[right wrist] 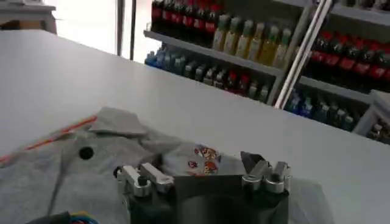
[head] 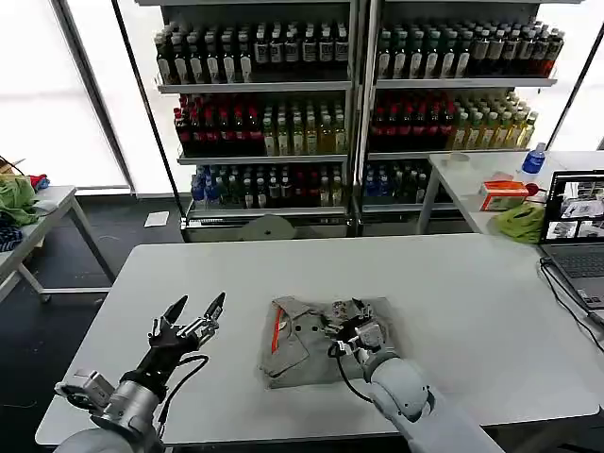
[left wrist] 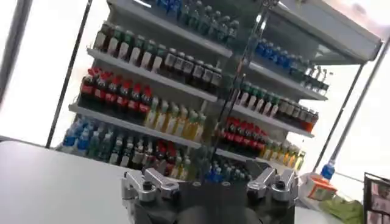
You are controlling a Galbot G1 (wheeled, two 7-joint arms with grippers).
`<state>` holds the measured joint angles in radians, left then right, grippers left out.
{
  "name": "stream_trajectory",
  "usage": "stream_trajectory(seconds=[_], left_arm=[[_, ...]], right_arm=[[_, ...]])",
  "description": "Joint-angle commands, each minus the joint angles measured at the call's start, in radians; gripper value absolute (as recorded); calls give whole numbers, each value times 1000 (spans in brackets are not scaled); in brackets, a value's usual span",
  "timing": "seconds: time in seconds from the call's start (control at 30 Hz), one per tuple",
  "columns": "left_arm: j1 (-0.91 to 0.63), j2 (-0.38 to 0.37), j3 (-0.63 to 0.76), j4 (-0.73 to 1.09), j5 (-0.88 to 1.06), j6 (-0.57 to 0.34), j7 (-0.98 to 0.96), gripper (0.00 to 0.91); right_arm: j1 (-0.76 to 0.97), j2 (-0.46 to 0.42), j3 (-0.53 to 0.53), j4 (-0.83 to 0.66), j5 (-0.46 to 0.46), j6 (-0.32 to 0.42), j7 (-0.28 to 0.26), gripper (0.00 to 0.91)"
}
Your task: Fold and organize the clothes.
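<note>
One piece of the clothes, a light grey collared shirt (head: 307, 344), lies folded into a rough square at the middle of the white table (head: 453, 311). Its orange-red neck lining (head: 276, 330) and dark buttons face up. In the right wrist view the shirt (right wrist: 73, 170) shows its small multicoloured chest print (right wrist: 204, 159). My right gripper (head: 347, 326) sits low over the shirt's right part, jaws open, nothing held. To the left of the shirt, my left gripper (head: 195, 310) hangs above bare table with its fingers spread open and empty.
A laptop (head: 578, 231) and its cable lie at the table's right edge. Behind it, a second table holds a bright green cloth (head: 519, 222), an orange box (head: 503, 193) and a blue bottle (head: 534, 159). Bottle shelves (head: 349, 104) fill the back. A side table (head: 47, 212) stands far left.
</note>
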<state>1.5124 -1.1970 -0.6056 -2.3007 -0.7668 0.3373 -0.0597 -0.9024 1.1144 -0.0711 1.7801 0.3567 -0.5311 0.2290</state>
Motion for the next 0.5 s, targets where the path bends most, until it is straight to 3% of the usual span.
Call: stream_trajectory(seconds=[0.03, 0.2, 0.37, 0.5], left_arm=[[11, -17, -12, 8, 85, -30, 11, 907], [24, -52, -49, 9, 189, -93, 42, 907], [44, -136, -129, 38, 373, -171, 128, 907], [67, -187, -152, 41, 425, -217, 153, 907]], right_arm=[[-68, -49, 182, 189, 103, 222, -57, 907], [-216, -84, 344, 246, 84, 360, -109, 907], [-352, -88, 550, 210, 82, 505, -206, 907], [-461, -103, 645, 231, 160, 514, -231, 907]])
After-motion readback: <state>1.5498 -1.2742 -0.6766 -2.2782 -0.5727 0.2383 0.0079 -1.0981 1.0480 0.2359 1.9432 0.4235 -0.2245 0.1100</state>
